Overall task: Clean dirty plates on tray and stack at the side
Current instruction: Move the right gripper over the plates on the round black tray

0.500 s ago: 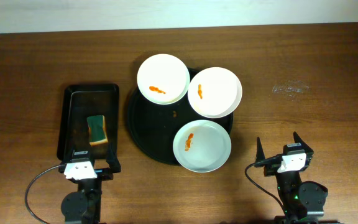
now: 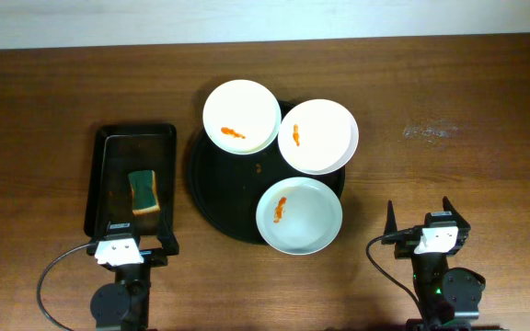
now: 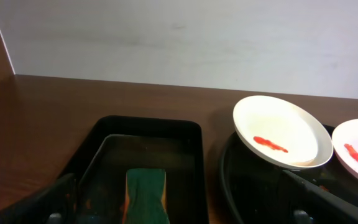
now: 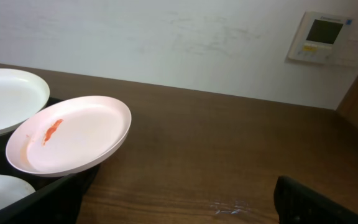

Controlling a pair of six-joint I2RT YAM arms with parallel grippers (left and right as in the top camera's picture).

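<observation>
Three white plates with orange smears rest on the round black tray [image 2: 212, 188]: one at the back left [image 2: 241, 115], one at the back right [image 2: 318, 136], one at the front [image 2: 299, 216]. A green and yellow sponge [image 2: 144, 191] lies in the rectangular black tray [image 2: 99, 179]. My left gripper [image 2: 132, 241] is open and empty at the front of that tray, with the sponge [image 3: 145, 196] between its fingers' line of view. My right gripper [image 2: 423, 216] is open and empty over bare table, right of the front plate. The back right plate [image 4: 73, 135] shows in the right wrist view.
The wooden table [image 2: 458, 110] stretches to the right with a faint scuff mark [image 2: 428, 131]. A white wall stands behind. A wall control panel [image 4: 325, 36] shows in the right wrist view.
My right gripper has shifted slightly toward the front and right. The left arm, plates and sponge have not moved.
</observation>
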